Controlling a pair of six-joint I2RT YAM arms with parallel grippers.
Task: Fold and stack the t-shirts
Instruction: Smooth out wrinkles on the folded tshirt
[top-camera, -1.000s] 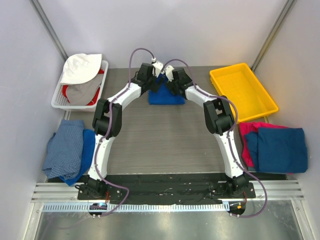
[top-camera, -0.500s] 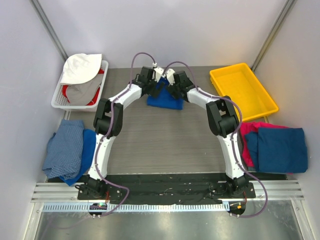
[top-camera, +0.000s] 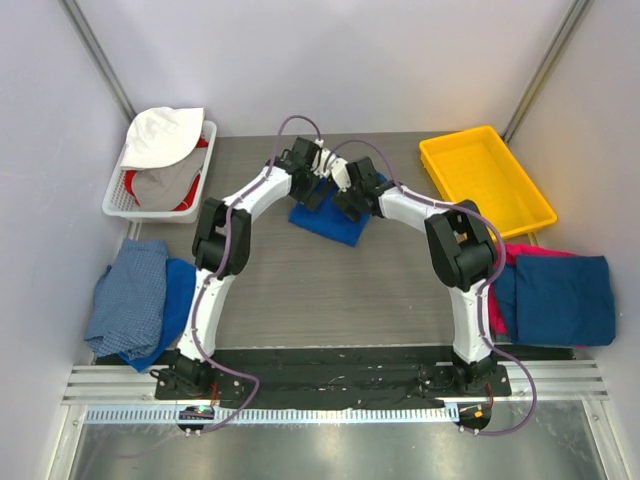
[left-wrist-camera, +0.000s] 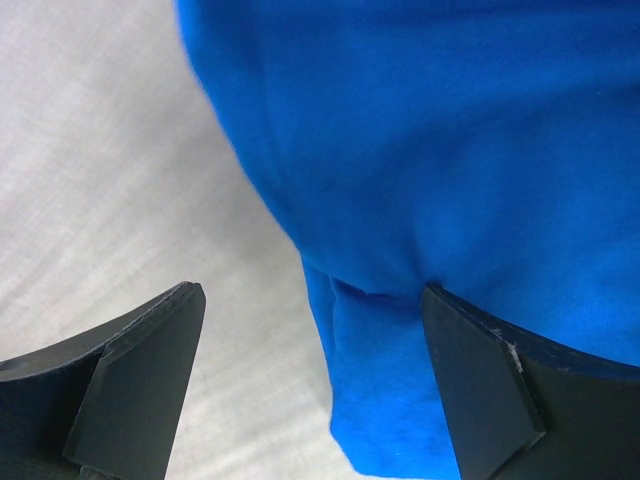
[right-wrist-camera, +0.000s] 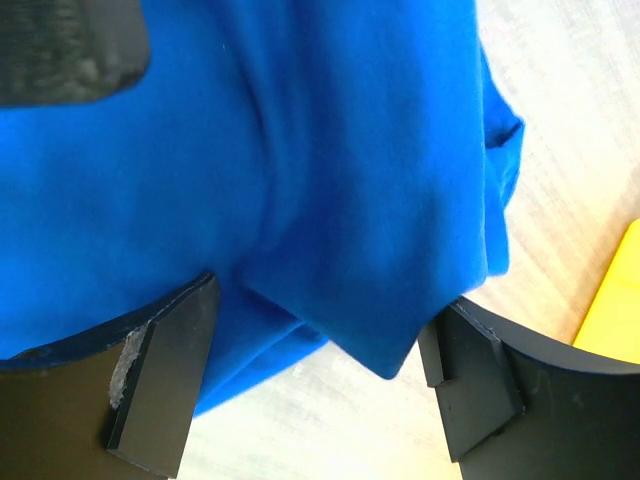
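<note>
Hiding half the blue t-shirt (top-camera: 328, 224), left pincer (left-wrist-camera: 310, 295) and right pincer (right-wrist-camera: 320, 300) gape wide

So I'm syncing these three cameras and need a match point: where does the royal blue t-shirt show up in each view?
Top external: the royal blue t-shirt lies on the tabletop, centre, toward the far edge.
Left wrist: the shirt fills the upper right.
Right wrist: the shirt fills the left and middle.
Shared landmark: the pale tabletop beside the shirt, at left in the left wrist view, at right in the right wrist view.
</note>
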